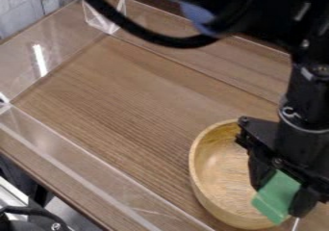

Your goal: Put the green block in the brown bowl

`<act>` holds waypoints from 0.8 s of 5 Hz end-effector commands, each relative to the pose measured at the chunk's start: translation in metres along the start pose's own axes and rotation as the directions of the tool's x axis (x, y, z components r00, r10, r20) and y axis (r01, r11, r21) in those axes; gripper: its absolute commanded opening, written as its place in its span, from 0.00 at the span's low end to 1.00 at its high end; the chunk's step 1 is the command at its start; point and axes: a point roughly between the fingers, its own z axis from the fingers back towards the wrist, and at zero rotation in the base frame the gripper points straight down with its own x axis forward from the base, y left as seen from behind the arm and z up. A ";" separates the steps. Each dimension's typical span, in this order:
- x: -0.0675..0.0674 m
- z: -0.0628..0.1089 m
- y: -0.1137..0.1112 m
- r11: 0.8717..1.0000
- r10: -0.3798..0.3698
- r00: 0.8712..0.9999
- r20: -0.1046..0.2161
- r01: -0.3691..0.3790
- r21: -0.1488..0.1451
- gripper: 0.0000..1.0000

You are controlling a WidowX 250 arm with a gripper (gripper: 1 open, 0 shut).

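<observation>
The green block hangs on end over the right part of the brown bowl, held between the black fingers of my gripper, which is shut on it and points straight down. The block's lower end sits inside the bowl's outline near its right rim; whether it touches the wood I cannot tell. The bowl is a round, light tan wooden dish at the lower right of the table, and its right side is hidden behind the gripper and the arm.
The wooden tabletop is ringed by low clear plastic walls. My black arm reaches in from the upper right and covers the far right of the scene.
</observation>
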 end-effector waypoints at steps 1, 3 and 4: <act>0.004 0.013 0.008 0.999 0.034 0.998 0.053 -0.033 -0.026 0.00; 0.007 0.006 0.014 0.998 0.059 0.997 0.054 -0.057 -0.037 0.00; 0.007 0.002 0.016 0.997 0.067 0.996 0.052 -0.065 -0.041 0.00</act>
